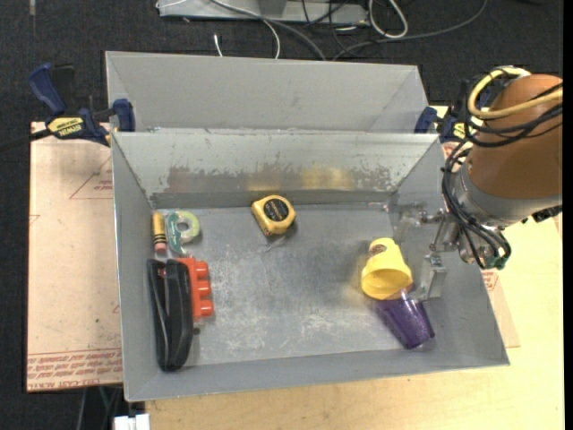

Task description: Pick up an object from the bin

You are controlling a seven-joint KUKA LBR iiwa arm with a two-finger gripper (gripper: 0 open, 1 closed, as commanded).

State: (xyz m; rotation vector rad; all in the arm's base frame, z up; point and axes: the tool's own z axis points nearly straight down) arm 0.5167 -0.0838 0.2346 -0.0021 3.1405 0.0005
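The yellow cup (pixel 387 271) lies on its side at about 4 o'clock on the bin (pixel 295 285) floor, with its wide mouth turned toward 6 o'clock. It looks like light, hollow, stiff plastic with a smooth, tapered wall, so it would likely roll or squirt away under a squeeze across the body. Pinching one wall at the mouth seems the safer hold.

A purple cup (pixel 408 321), also on its side, touches it at 5 o'clock and could be dragged along. The gripper (pixel 431 280) hangs just beside the yellow cup at its 3 o'clock, above the purple one. I cannot tell whether it is released or clenched, and nothing is visibly in its grasp.

Well apart lie a yellow tape measure (pixel 273 214) at 11 o'clock, and a roll of tape (pixel 184 228) and an orange-and-black tool (pixel 179 307) along the 9 o'clock wall.
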